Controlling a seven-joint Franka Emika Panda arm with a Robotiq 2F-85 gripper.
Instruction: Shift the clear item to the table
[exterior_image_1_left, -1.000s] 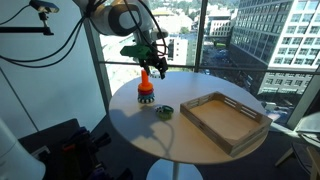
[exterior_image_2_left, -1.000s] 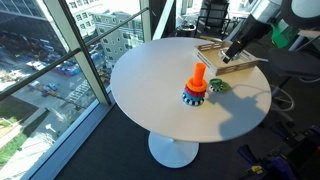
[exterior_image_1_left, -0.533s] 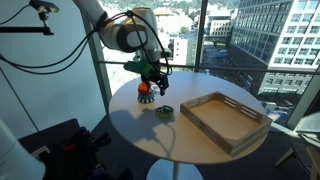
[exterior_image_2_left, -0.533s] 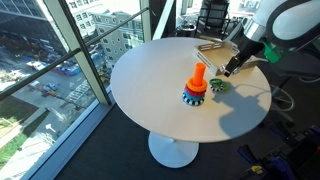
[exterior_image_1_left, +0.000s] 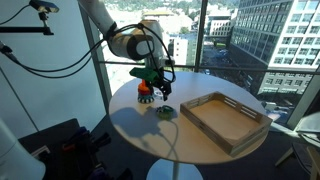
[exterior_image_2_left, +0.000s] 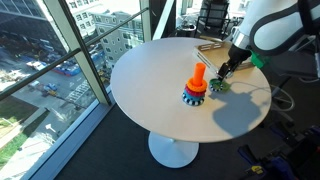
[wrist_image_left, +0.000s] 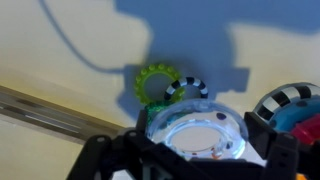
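My gripper (wrist_image_left: 197, 152) is shut on the clear item (wrist_image_left: 196, 124), a see-through plastic ring held between the two black fingers. In both exterior views the gripper (exterior_image_1_left: 160, 93) (exterior_image_2_left: 223, 77) hangs low over the round white table (exterior_image_1_left: 135, 132) (exterior_image_2_left: 150, 75), just above a green ring (exterior_image_1_left: 165, 110) (exterior_image_2_left: 217, 86). In the wrist view the clear ring sits over the green ring (wrist_image_left: 152, 82) and a black-and-white striped ring (wrist_image_left: 186, 86) on the white tabletop (wrist_image_left: 60, 50). The clear ring is too small to make out in the exterior views.
An orange cone stacking toy (exterior_image_1_left: 146, 92) (exterior_image_2_left: 196, 87) with coloured rings stands beside the gripper, and it shows at the wrist view's right edge (wrist_image_left: 290, 108). A rectangular wooden tray (exterior_image_1_left: 228, 120) (exterior_image_2_left: 207, 46) lies on the table. Tall windows stand behind the table.
The gripper has come down almost straight toward the green ring, carrying the clear ring. Nothing else on the table has moved.
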